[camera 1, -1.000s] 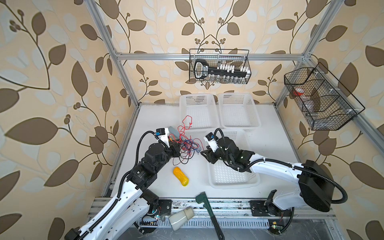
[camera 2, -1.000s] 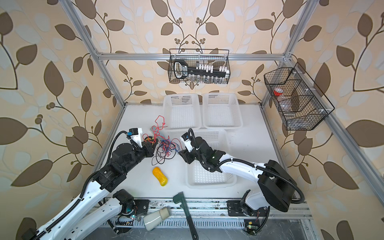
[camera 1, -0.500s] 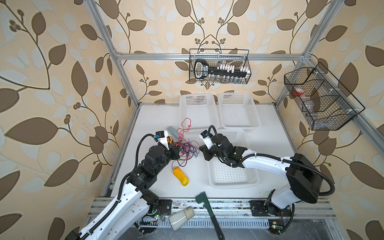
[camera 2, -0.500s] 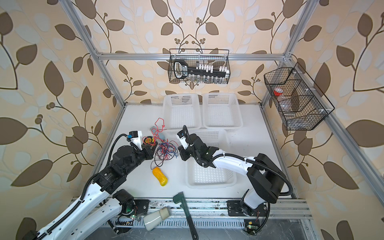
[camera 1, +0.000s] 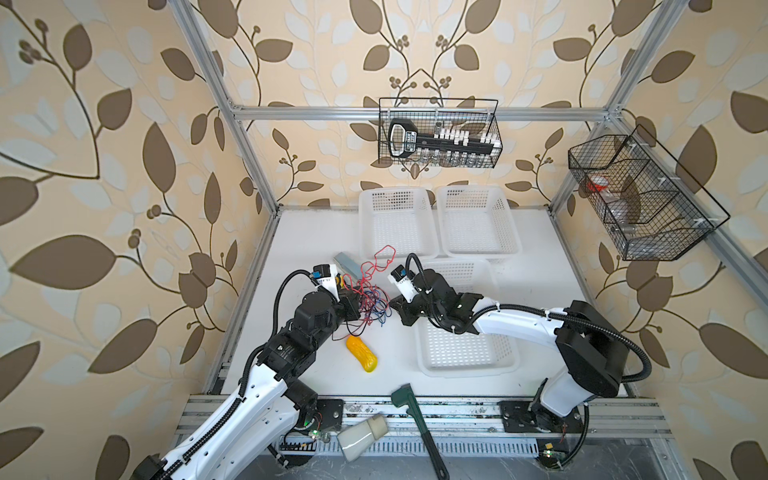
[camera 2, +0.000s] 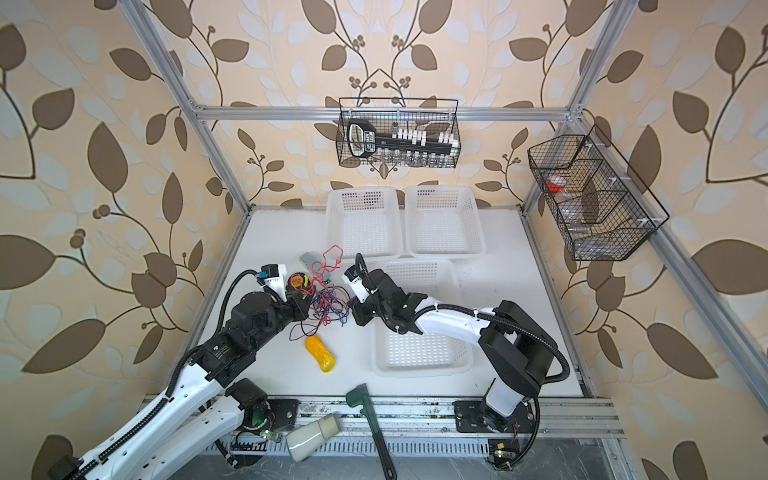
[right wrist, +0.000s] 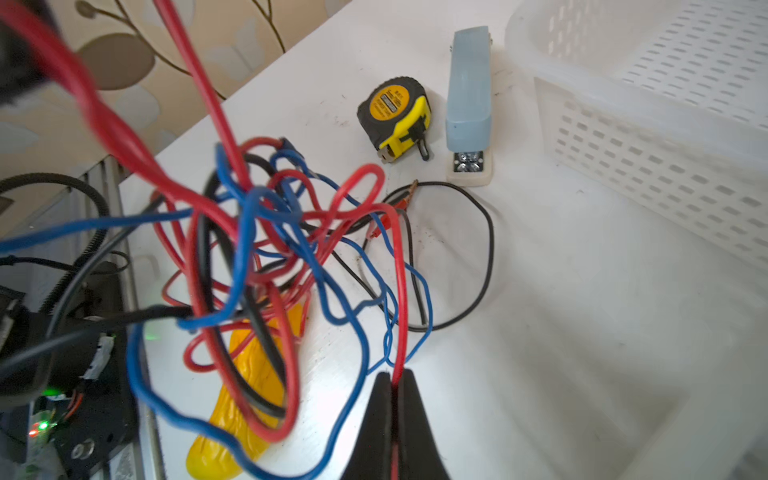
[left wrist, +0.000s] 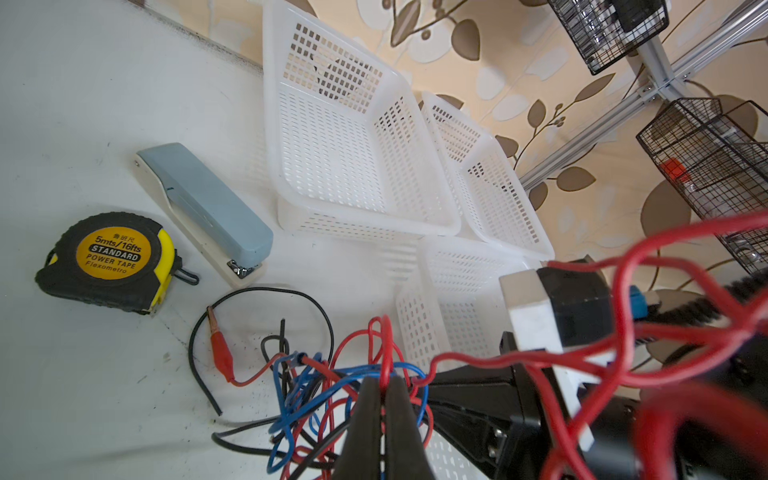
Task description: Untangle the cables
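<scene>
Thin red, blue and black cables (camera 1: 371,300) are one knot; left gripper (left wrist: 384,384) and right gripper (right wrist: 392,380) each clamp a red strand. Nothing separated yet.

Cables (camera 1: 372,297) over table (camera 1: 307,237), left of centre. From cables: stapler (camera 1: 347,262) at 11 o'clock, tape measure (camera 2: 296,281) at 10, ridged oblong object (camera 1: 362,354) at 6, near basket (camera 1: 461,349) at 4, left far basket (camera 1: 397,228) at 1, right far basket (camera 1: 478,228) at 2, side by side.
</scene>
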### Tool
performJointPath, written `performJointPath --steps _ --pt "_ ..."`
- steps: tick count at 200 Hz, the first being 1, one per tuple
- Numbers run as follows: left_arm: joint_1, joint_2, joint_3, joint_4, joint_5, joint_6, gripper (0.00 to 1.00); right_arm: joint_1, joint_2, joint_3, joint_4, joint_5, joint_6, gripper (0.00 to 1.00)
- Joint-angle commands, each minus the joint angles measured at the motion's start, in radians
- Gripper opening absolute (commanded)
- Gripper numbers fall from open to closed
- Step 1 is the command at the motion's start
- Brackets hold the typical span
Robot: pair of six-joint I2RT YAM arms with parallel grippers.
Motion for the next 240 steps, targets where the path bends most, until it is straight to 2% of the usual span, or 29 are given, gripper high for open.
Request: performJointPath --steps 1,62,87,116,124,137,163,187,240 --pt "0.008 -0.027 0.003 0.039 -0.041 0.004 0.00 0.006 0.003 0.064 0.045 -0.082 0.021 0.00" --pt "0.007 -0.083 0.019 -0.004 -0.136 0.004 0.00 -0.039 -0.157 0.056 0.080 -0.095 0.055 0.00" --pt "0.007 -0.096 0.038 0.015 -0.110 0.031 0.00 -0.051 -0.222 0.067 0.070 -0.101 0.040 0.00" --pt "0.008 -0.096 0.051 0.027 -0.082 0.060 0.00 -0.044 -0.231 0.112 0.029 -0.122 0.004 0.00" --pt "0.008 -0.092 0.053 0.024 -0.082 0.065 0.13 -0.042 -0.227 0.119 0.029 -0.126 -0.001 0.00" --pt "0.007 -0.086 0.056 0.021 -0.073 0.072 0.46 -0.040 -0.215 0.134 0.023 -0.134 -0.008 0.00" --pt "0.007 -0.078 0.053 0.031 -0.049 0.081 0.98 -0.032 -0.191 0.157 0.012 -0.133 -0.025 0.00" --pt "0.007 -0.068 0.048 0.073 0.007 0.103 0.99 -0.021 -0.164 0.187 -0.020 -0.114 -0.055 0.00" --pt "0.007 0.047 0.049 0.156 0.134 0.138 0.99 0.022 -0.140 0.250 -0.014 -0.166 -0.101 0.00"
